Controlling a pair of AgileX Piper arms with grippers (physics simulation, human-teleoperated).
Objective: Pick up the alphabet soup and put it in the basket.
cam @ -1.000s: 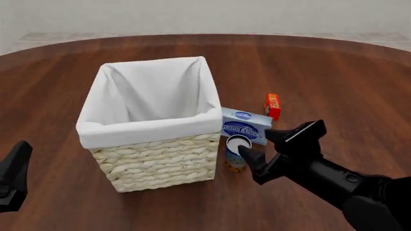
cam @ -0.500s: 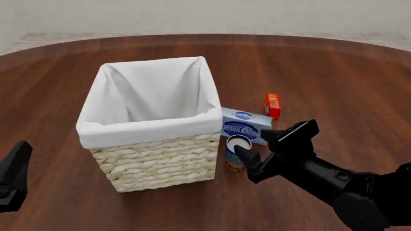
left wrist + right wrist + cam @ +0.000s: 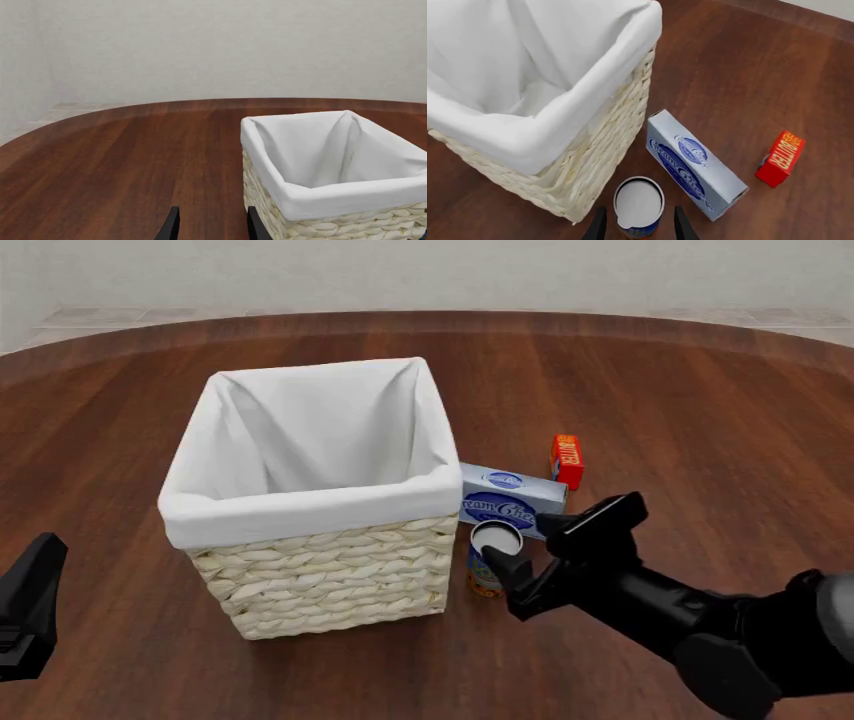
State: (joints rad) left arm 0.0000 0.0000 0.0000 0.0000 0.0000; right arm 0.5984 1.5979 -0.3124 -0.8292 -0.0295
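- Basket [image 3: 314, 502] holds only its white cloth lining.
- Soup can [image 3: 494, 558] stands just right of it.
- Right claw [image 3: 541, 544], fingers apart, has moved closer to the can.
- Left claw [image 3: 210, 226]: fingers apart.

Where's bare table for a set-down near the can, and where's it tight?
Bare wood: the wide stretch left of the basket, and the table beyond and right of the small orange-red box. Crowded: the alphabet soup stands hard by the basket's right wall, with the cream cheese box just behind it and the open right gripper close by on its right.
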